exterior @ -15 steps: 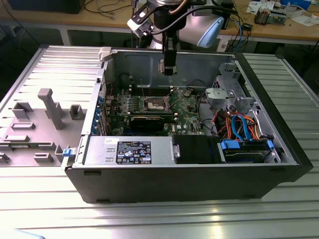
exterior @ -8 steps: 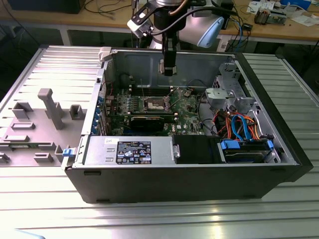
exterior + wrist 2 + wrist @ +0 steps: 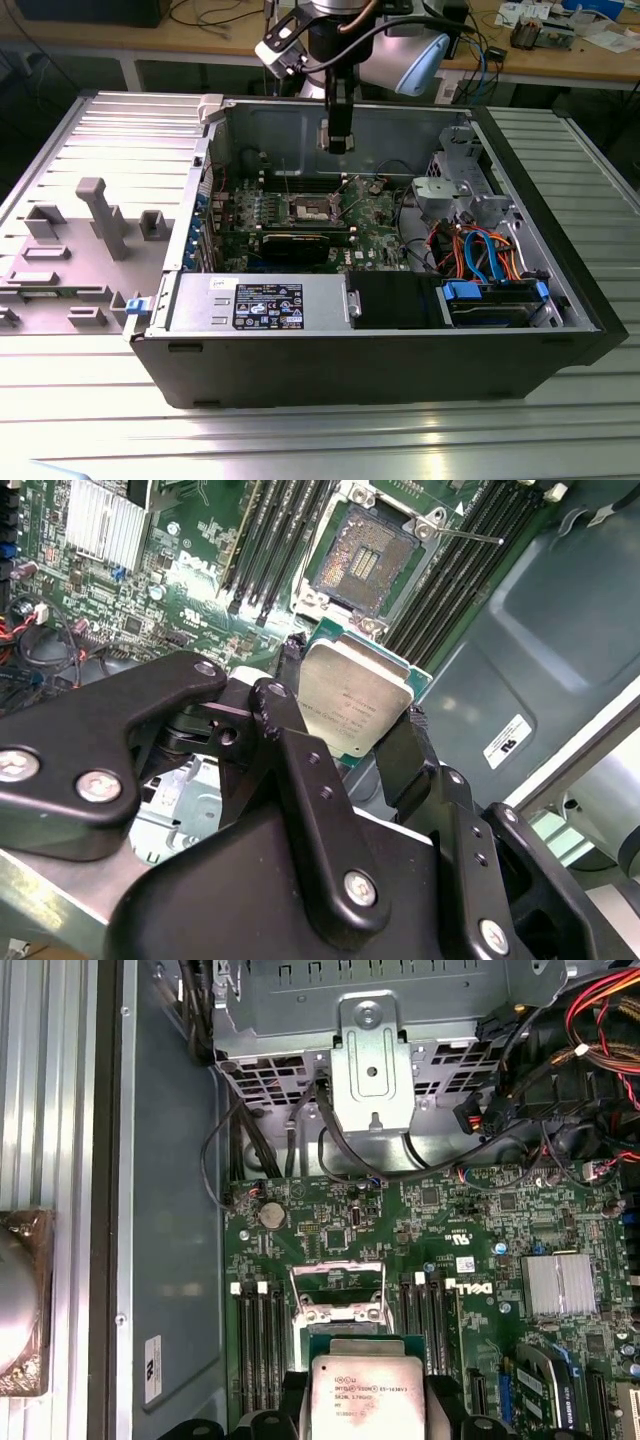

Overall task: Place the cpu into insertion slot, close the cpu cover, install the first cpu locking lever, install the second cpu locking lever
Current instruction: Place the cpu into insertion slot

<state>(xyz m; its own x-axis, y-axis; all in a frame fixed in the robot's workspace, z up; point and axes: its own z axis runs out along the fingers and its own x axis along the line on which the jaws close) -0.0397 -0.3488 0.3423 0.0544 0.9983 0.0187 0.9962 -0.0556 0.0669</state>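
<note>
We see one black two-fingered hand [image 3: 351, 708] gripping one small square silver-topped cpu [image 3: 352, 692], held clear of one dark-pinned, metal-rimmed insertion slot [image 3: 362, 560].

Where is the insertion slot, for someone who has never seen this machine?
Inside the open computer case, find the green motherboard. The insertion slot lies between two banks of long black memory slots; unlike them, it is a square, shiny-rimmed dark pin field.
</note>
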